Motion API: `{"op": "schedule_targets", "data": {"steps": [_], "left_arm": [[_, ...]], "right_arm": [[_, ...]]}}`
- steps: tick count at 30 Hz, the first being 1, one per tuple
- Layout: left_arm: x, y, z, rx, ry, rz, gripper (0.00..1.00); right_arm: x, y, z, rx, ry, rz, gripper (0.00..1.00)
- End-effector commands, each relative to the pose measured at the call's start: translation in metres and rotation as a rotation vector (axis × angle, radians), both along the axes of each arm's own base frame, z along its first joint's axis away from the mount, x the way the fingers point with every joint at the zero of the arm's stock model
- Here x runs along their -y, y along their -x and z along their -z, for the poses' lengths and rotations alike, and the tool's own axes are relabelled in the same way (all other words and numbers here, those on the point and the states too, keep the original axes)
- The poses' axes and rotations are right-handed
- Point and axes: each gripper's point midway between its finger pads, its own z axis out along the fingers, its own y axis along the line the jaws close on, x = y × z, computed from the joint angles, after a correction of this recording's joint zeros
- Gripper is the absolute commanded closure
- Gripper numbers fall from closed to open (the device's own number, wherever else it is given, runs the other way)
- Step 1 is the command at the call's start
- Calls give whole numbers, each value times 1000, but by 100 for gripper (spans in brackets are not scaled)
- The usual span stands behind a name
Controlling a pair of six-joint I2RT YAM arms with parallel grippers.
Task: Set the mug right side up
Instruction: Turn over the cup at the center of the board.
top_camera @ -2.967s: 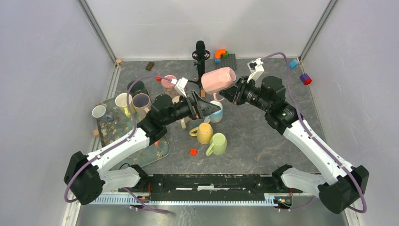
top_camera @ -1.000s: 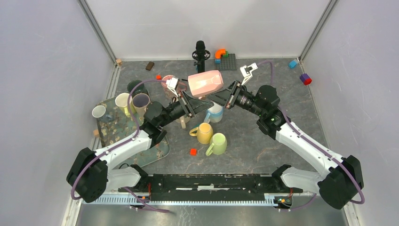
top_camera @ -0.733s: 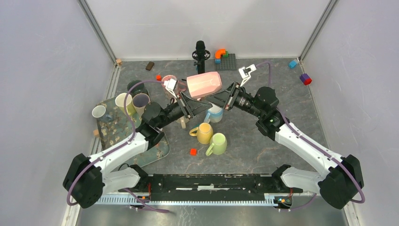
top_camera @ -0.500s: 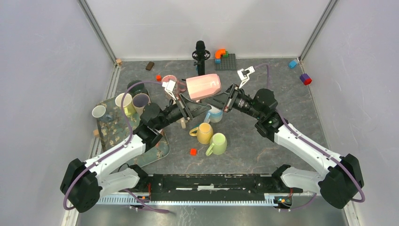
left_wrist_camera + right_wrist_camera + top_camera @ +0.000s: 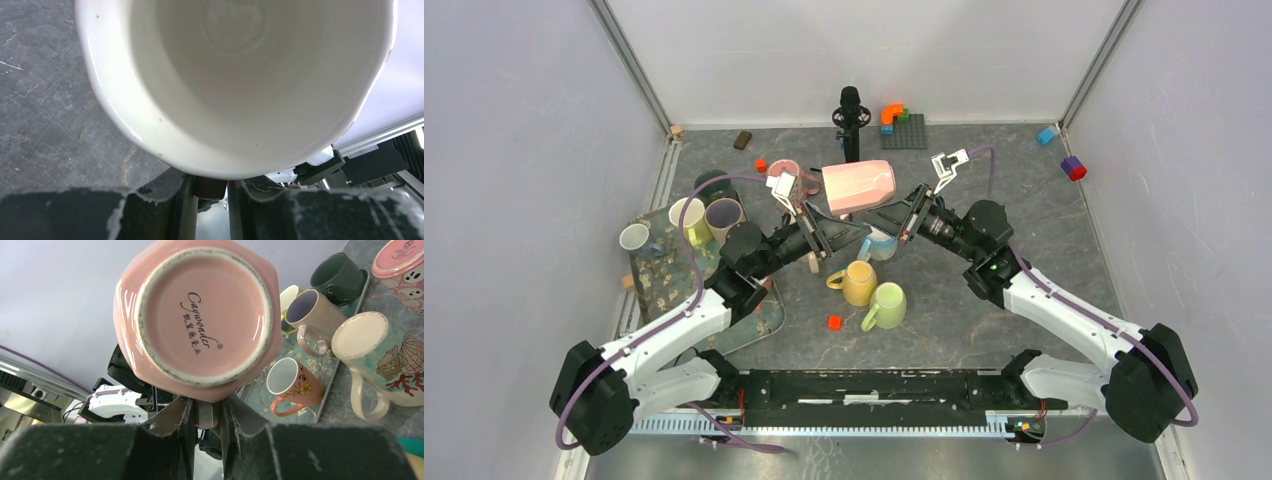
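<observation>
A grey stone-look table [image 5: 944, 320] is sitting inside white walls. The pink mug [image 5: 857, 187] is hanging sideways in the air over a yellow mug [image 5: 858, 282]. The left gripper [image 5: 210, 182] is pinching its handle from the rim side and the right gripper [image 5: 206, 412] from the base side, both with narrowed fingers. If 1 releases early, the mug is likely swinging or dropping onto the crockery below.

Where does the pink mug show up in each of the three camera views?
Top external: the pink mug is sideways, just above the picture's centre.
Left wrist: its white inside fills the upper frame, mouth toward the camera.
Right wrist: its printed base sits upper centre.
Shared landmark: the grey table, visible in all three views.
</observation>
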Motion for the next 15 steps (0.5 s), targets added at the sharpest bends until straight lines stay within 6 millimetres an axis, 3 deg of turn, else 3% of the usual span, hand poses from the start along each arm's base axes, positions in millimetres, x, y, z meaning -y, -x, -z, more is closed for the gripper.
{"op": "schedule_targets", "data": {"steps": [1,6,9,11,15], "left_arm": [[-17,-10,-49,123,117,-113,74],[-17,-11,-49,131,110,-115,75],[-17,-11,-50,143,98,-121,97],[-19,-11,-49,151,75,-130,98],[-24,-12,-48,158,21,-168,98]], "right_arm": [[0,7,-23,102,-50,-4,100],[-4,9,-22,100,-41,-12,100],[-6,7,-21,107,-17,-10,100],[-7,4,-20,117,10,3,100],[-8,-5,-17,131,53,34,73]]}}
